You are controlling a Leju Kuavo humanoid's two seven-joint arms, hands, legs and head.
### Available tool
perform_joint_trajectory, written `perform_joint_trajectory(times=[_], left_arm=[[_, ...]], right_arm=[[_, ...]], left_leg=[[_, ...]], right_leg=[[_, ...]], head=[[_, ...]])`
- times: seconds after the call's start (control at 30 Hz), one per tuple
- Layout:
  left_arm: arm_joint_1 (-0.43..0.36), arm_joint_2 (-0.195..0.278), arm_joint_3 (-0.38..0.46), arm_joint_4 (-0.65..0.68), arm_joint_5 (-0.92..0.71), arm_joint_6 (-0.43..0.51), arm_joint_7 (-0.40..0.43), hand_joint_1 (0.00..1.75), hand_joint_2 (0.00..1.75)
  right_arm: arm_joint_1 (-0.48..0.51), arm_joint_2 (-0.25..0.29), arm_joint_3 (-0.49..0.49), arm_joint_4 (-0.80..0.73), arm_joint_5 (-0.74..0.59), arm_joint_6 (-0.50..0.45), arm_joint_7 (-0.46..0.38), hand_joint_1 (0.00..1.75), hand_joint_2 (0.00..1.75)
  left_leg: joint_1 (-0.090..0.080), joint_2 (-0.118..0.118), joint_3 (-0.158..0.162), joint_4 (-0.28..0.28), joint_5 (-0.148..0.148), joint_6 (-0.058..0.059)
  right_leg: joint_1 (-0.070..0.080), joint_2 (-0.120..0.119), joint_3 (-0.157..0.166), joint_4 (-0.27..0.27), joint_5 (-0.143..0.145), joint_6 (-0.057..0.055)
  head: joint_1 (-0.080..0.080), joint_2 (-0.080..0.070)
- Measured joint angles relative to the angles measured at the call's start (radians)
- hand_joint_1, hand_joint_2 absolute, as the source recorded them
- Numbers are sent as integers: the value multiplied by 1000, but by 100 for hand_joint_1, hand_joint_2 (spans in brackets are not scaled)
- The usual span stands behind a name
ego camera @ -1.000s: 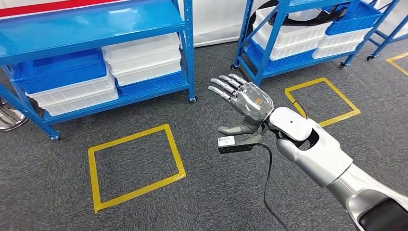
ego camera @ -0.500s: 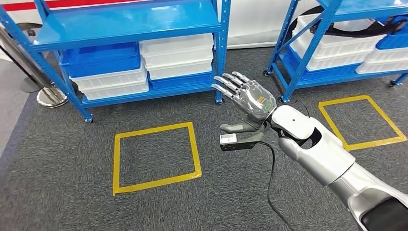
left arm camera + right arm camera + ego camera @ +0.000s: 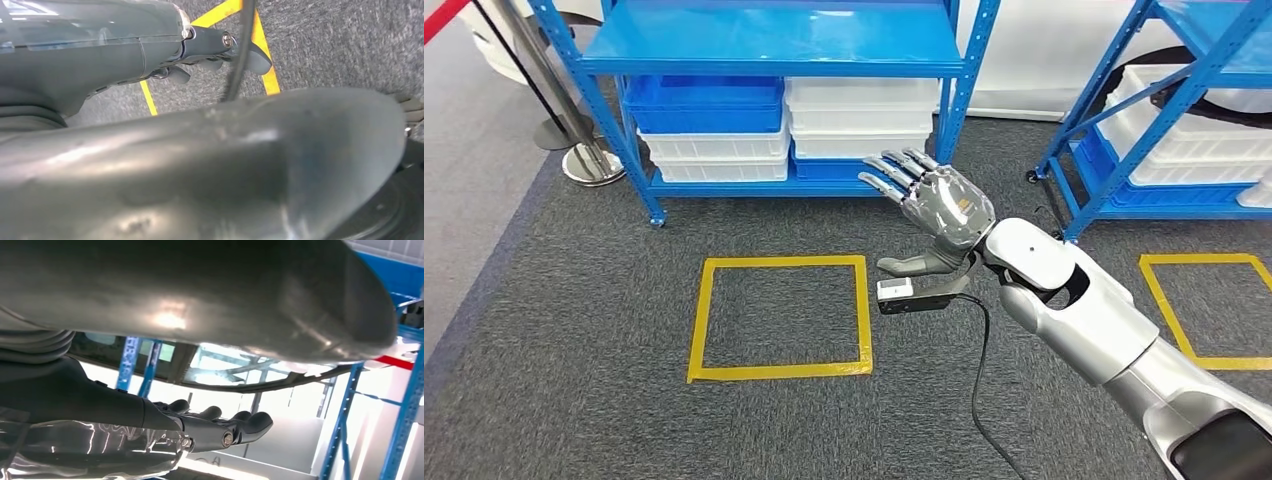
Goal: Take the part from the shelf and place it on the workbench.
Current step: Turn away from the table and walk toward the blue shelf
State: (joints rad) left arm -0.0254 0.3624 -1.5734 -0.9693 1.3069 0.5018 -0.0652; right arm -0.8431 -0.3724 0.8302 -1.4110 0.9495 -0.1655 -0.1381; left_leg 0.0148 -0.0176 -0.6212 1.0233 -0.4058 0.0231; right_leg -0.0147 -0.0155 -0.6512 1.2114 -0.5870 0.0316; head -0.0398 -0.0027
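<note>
My right hand [image 3: 934,205] is raised over the carpet in the head view, open, fingers spread toward the blue shelf [image 3: 774,45], and it holds nothing. The right wrist view has the same hand [image 3: 210,430] with its dark fingers stretched out and empty. The shelf's lower level carries a blue bin [image 3: 704,105] and stacked white bins [image 3: 859,120]; its upper board looks bare. I cannot make out any part on it. In the left wrist view my left hand [image 3: 215,45] hangs over the carpet, fingers out, empty.
A yellow tape square [image 3: 779,318] marks the grey carpet before the shelf. A second blue shelf [image 3: 1164,110] with white bins stands to the right, with another tape square [image 3: 1204,310] before it. A metal stanchion base [image 3: 594,160] stands at the left. A black cable [image 3: 979,370] hangs from my right wrist.
The camera has turned left: the shelf and tape square have shifted right toward the picture's middle. My right arm keeps the same raised, open pose.
</note>
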Motion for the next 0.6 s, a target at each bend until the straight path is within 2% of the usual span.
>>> perform_joint_trajectory(times=[0.03,0.07,0.1,0.13,0.2,0.23,0.27,0.33,0.37,0.4,0.43,0.47,0.5,0.53,0.57,0.6], left_arm=[[-1,0,0,0,0,-1,0,0,0],[0,0,0,0,0,-1,-1,0,0],[0,0,0,0,0,-1,-1,0,0],[0,0,0,0,-1,-1,-1,0,0],[0,-1,0,0,-2,0,-1,0,0],[0,-1,0,0,-3,0,0,0,0],[0,-2,0,0,-4,0,1,0,0],[2,-2,0,0,-6,1,2,0,0],[3,-2,0,0,-7,1,3,0,0],[4,-2,0,0,-7,1,4,0,0],[4,-1,0,0,-8,1,4,0,0],[3,-2,0,0,-8,2,5,0,0],[2,-2,0,0,-9,2,6,0,0],[2,-2,0,0,-10,2,7,0,0],[2,-2,0,0,-11,3,7,0,0],[2,-2,0,0,-12,3,8,0,0]], right_arm=[[3,-1,0,1,0,0,0,0,0],[7,-2,0,1,0,0,1,0,0],[9,-2,0,1,0,0,1,0,0],[10,-2,0,1,0,1,2,0,0],[8,-2,0,0,0,1,5,0,0],[7,-3,0,0,0,1,7,0,0],[6,-3,0,0,0,1,8,0,0],[7,-3,0,-1,0,2,9,0,0],[6,-2,0,-2,0,2,9,0,0],[6,-2,0,-3,0,2,9,0,0],[5,-1,-1,-4,0,2,8,0,0],[6,-2,-1,-4,0,2,8,0,0],[7,-2,-1,-4,0,2,9,0,0],[8,-3,-1,-4,0,2,9,0,0],[10,-3,-1,-4,0,2,8,0,0],[12,-3,-1,-4,0,1,9,0,0]], left_leg=[[-1,-12,0,0,0,2],[-3,-25,-1,0,0,2],[-4,-38,0,1,1,3],[-4,-51,1,1,1,2],[-5,-76,1,3,1,-1],[-5,-87,-2,4,2,-5],[-4,-98,-6,4,3,-10],[-1,-119,-13,2,7,-22],[-3,-113,-16,5,4,-28],[-5,-92,-23,21,-7,-34],[-7,-63,-38,56,-29,-40],[-6,-28,-62,111,-60,-45],[-3,-7,-93,178,-93,-50],[1,4,-122,238,-116,-55],[4,9,-138,272,-123,-59],[6,12,-136,270,-112,-63]], right_leg=[[1,6,-30,53,-16,-1],[1,10,-48,78,-14,-3],[1,13,-48,67,8,-6],[1,21,-29,19,44,-11],[1,65,28,-113,112,-23],[1,82,48,-160,130,-27],[2,92,57,-183,134,-29],[2,74,61,-192,133,-31],[0,61,65,-198,135,-33],[-3,48,70,-204,136,-38],[-5,34,75,-209,137,-43],[-4,21,78,-211,136,-46],[-3,8,79,-211,135,-49],[-1,-4,79,-211,133,-50],[-1,-16,80,-210,131,-49],[-1,-26,81,-209,129,-47]], head=[[0,0],[0,0],[0,0],[0,0],[0,0],[0,0],[0,0],[0,0],[0,0],[0,0],[0,0],[0,0],[0,0],[0,0],[0,0],[0,0]])
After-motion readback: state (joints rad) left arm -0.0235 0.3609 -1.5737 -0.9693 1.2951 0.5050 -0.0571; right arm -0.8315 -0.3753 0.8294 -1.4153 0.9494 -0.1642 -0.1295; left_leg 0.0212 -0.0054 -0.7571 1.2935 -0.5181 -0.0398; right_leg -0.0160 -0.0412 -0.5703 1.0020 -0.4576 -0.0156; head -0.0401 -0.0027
